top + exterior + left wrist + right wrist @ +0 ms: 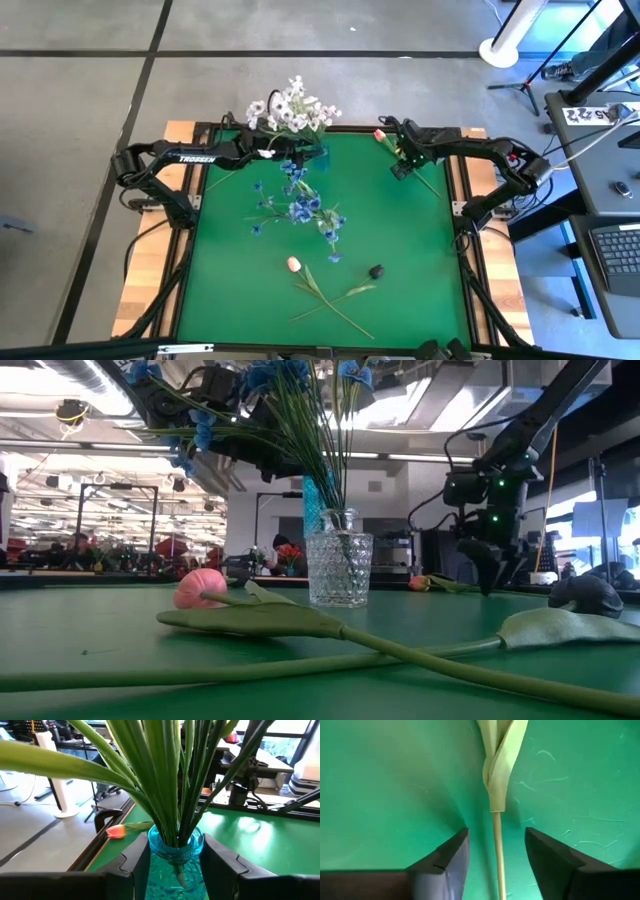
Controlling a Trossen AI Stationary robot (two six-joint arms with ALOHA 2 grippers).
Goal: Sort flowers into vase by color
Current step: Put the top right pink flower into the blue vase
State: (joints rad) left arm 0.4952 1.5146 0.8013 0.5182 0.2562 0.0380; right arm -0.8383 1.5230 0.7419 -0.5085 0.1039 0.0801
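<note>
Near edge of desk [420,300]: green cover; pink tulip [293,265] lying flat, stem and leaves crossing a second long stem; well apart from both tools.
Dark bud [376,271]: head of the second long stem, just beside its own leaf, well short of the right tool.
Blue flowers [300,205]: sprays spread over the middle of the desk, leaning out from the clear vase.
Clear vase [339,568]: cut glass, upright, in the low view with green stems standing in it; cannot tell from above where it stands.
Left tool [175,862]: at the far side of the desk, fingers [135,860] pressed to either side of a blue glass vase [175,855], clamped on it; green stems rising from the vase mouth straight ahead of the tool.
White flowers [290,108]: cluster at the far edge, just beyond the left tool.
Right tool [495,855]: far right part of the desk, pointing down at the green; jaws partly apart, astride a thin tulip stem [496,840], not touching it.
Orange tulip [380,135]: head on the desk just beyond the right tool, near the far edge.
Writing: "TROSSEN" [197,156] in white on the left arm; tag with digits on the side bench, not readable.
</note>
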